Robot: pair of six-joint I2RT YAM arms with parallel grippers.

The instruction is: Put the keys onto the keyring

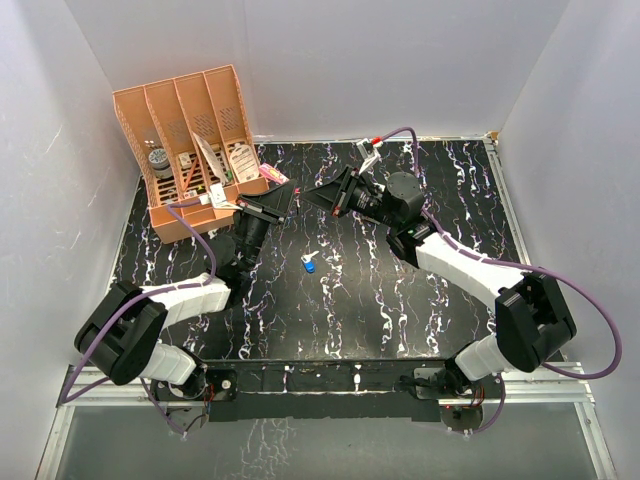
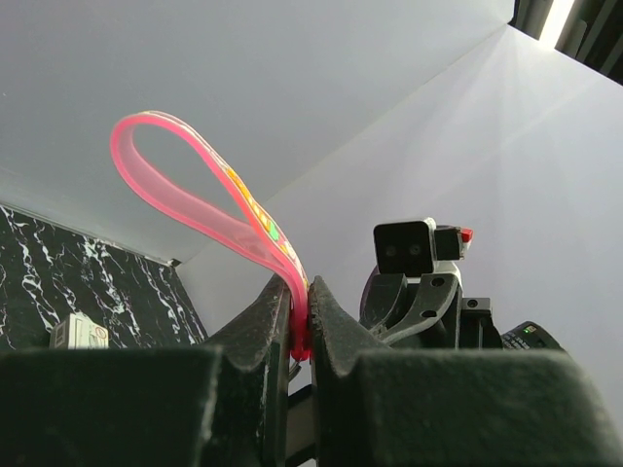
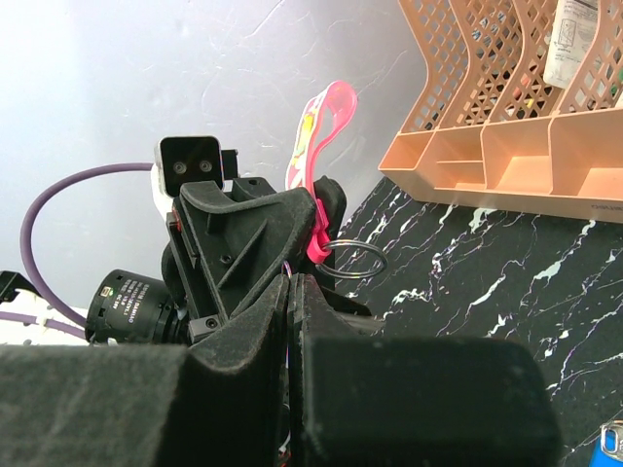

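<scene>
Blue key (image 1: 310, 265) lies on the surface (image 1: 380, 312) nearest the bases, well apart from both hands; step in hand, by judgement: presenting the ring (image 3: 356, 259) for threading; left hand (image 2: 300, 304) is clamped on the pink strap (image 2: 195, 199), ring jutting beside its jaws; right hand (image 3: 292, 284) faces it, pressed shut, contents not discernible; next move calls for a key blade brought squarely to the ring's split.

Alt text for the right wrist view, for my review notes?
The left gripper pinches a pink strap upright, its silver ring jutting out beside the grip. The right gripper, shut, fills the foreground; an orange organizer stands upper right on the black marbled table.
</scene>
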